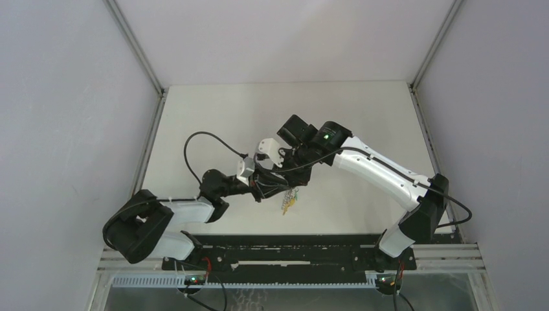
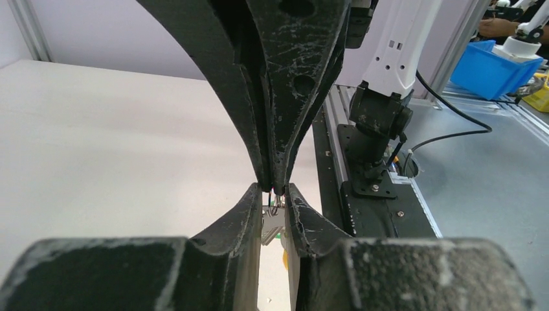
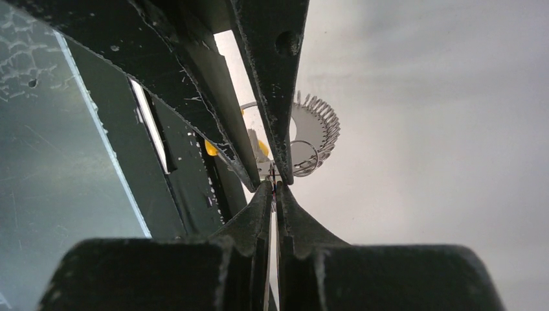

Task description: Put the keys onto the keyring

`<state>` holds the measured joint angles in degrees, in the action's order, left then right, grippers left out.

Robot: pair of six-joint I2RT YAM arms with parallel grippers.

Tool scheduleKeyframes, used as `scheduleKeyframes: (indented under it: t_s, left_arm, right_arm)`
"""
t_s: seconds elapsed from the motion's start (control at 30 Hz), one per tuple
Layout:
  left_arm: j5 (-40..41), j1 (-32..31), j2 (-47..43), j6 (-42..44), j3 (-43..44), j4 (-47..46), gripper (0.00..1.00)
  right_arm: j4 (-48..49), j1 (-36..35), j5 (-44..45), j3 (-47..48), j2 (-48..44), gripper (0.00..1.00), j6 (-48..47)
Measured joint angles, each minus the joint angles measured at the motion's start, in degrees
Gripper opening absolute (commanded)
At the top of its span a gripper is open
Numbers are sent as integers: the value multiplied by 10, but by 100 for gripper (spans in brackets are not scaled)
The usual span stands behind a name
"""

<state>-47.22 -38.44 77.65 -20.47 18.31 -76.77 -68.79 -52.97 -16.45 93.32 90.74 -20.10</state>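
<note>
1. The right fingers (image 3: 265, 201) are pinched shut on thin wire, apparently the keyring (image 3: 317, 129), which hangs above the table (image 1: 213, 116).
2. The left fingers (image 2: 251, 210) stand narrowly apart around a key (image 2: 272, 227); I cannot tell whether they clamp it.
3. To do this well, grip the key squarely and thread its hole onto the ring slowly.
4. The table is pale and bare-looking, with grey walls (image 1: 65, 97) around it.

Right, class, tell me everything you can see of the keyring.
The keyring is thin grey metal wire, its rim a fan of coil-like loops, with a smaller plain loop beside them. Only part of it shows. It is held in the air, where the shut right gripper seems to pinch it. A yellow key head sits close by.
</note>
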Motion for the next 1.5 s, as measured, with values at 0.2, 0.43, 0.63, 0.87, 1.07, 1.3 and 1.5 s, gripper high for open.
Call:
scheduleKeyframes:
  t_s: [0.2,0.43,0.63,0.87,1.07,1.3,1.5]
  left_arm:
    - [-13,1,9,-2,3,-3,25]
    - [-21,1,16,-2,3,-3,25]
    - [-21,2,16,-2,3,-3,13]
    - [-26,3,16,-2,3,-2,14]
    - [-28,3,16,-5,3,-3,1]
    - [-29,3,14,-6,3,-3,0]
    - [-16,2,-16,-3,1,-3,0]
  right_arm:
    - [-4,-1,1,0,0,0,-7]
    - [-3,-1,1,0,0,0,-12]
    - [-3,-3,0,0,0,0,-16]
    - [-4,-4,3,0,0,0,-19]
    - [-4,-5,3,0,-3,0,-23]
    - [-4,-12,10,0,-5,1,-33]
    - [22,-16,22,-11,-38,34,-36]
